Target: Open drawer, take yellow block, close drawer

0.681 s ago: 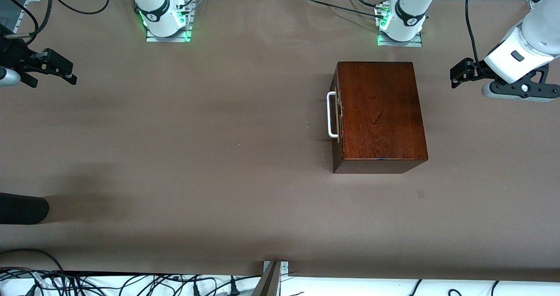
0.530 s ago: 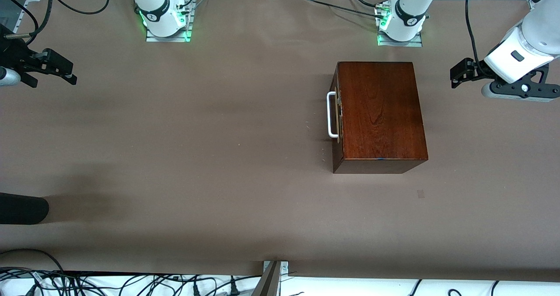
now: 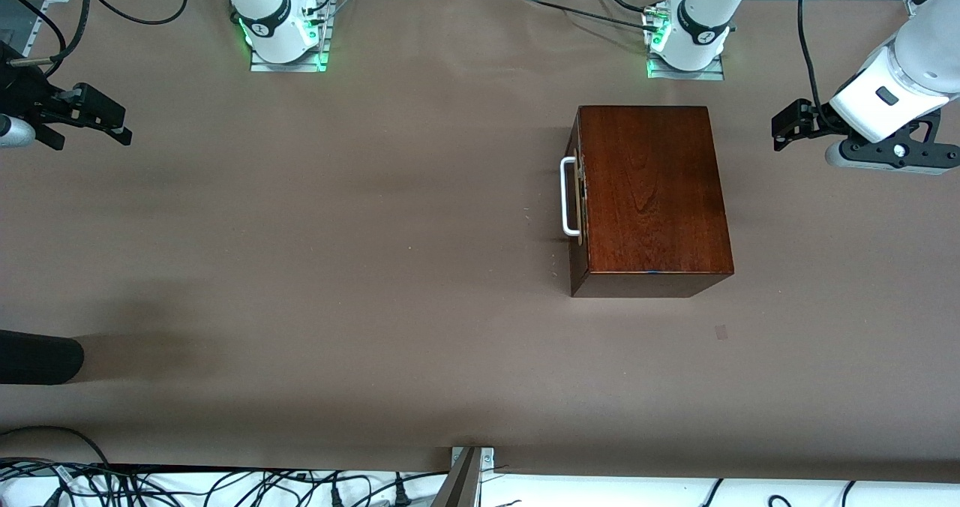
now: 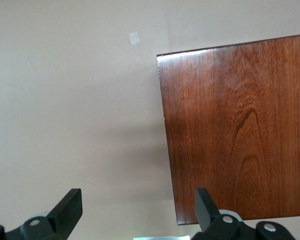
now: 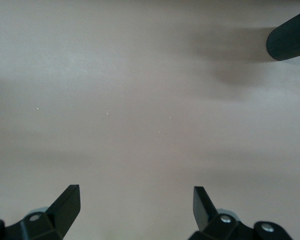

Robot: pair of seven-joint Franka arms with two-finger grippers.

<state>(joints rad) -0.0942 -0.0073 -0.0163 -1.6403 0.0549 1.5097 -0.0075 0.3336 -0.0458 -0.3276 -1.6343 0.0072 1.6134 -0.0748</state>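
The glossy dark reddish-brown wooden box stands on the table near the left arm's base. Its drawer is pushed in, and the front with the white loop handle faces the right arm's end of the table. The yellow block is hidden. My left gripper hangs open and empty over the table beside the box, at the left arm's end. In the left wrist view the gripper is open with the box top beside it. My right gripper hangs open and empty at the right arm's end; the right wrist view shows only bare table under it.
A brown cloth covers the table. A black cylinder juts in at the right arm's end, nearer to the front camera; it also shows in the right wrist view. A small tape patch lies nearer to the front camera than the box.
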